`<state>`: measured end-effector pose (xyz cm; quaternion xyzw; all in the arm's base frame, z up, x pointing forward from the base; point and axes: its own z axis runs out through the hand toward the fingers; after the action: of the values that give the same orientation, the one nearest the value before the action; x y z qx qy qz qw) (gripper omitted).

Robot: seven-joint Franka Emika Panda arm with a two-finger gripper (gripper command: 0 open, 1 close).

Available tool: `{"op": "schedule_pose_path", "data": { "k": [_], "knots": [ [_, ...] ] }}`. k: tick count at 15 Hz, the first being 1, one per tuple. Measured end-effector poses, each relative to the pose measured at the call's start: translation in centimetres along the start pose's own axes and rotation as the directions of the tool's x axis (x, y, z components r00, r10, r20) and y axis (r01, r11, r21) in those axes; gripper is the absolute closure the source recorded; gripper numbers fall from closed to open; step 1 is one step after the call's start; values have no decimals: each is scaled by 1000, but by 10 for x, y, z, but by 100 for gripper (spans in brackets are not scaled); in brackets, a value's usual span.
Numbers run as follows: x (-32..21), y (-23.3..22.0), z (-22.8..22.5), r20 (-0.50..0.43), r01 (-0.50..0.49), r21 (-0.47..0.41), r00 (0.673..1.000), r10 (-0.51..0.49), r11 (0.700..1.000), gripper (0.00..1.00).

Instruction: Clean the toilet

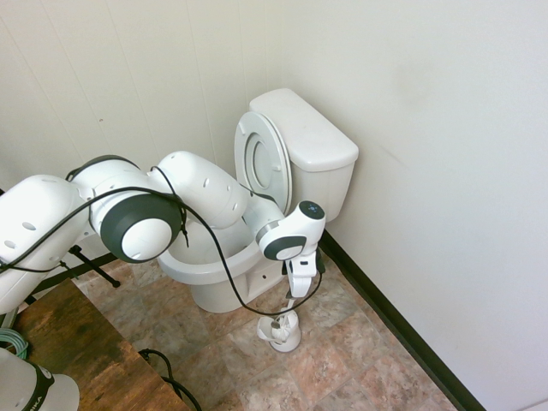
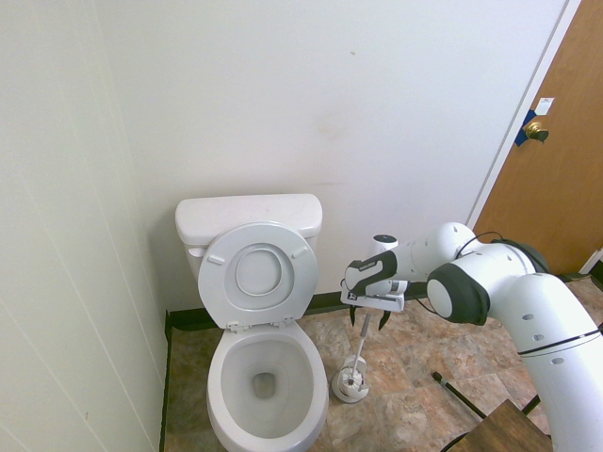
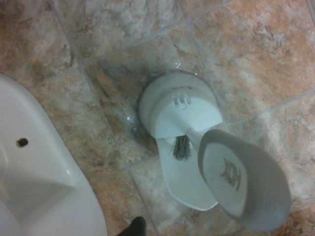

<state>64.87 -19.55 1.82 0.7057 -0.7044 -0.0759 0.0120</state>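
The toilet [image 2: 259,320] sits against the back wall, lid & seat up, bowl open. Just beside the bowl, on the brown tile floor [image 1: 342,360], stands a small white brush holder [image 1: 281,332] w/ a toilet brush [image 2: 359,350] in it, handle leaning up. The white arm reaches over, and the gripper [image 2: 367,320] points down right above the handle top. Fingers [image 2: 382,322] are spread wide, w/ nothing in them. Wrist view: gray handle end [image 3: 243,179] close up, dark bristles [image 3: 181,147] poking out of the holder.
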Motion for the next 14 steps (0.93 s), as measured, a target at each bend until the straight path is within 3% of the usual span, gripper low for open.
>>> {"op": "schedule_pose_path", "data": {
  "k": [7, 8, 14],
  "knots": [
    [6, -14, 17, 22, -15, 3, 1000, 15, 1000, 0],
    [6, -15, 15, 24, -16, 5, 1000, 16, 1000, 100],
    [14, -17, 17, 31, -29, 7, 999, 29, 1000, 100]
  ]
}}
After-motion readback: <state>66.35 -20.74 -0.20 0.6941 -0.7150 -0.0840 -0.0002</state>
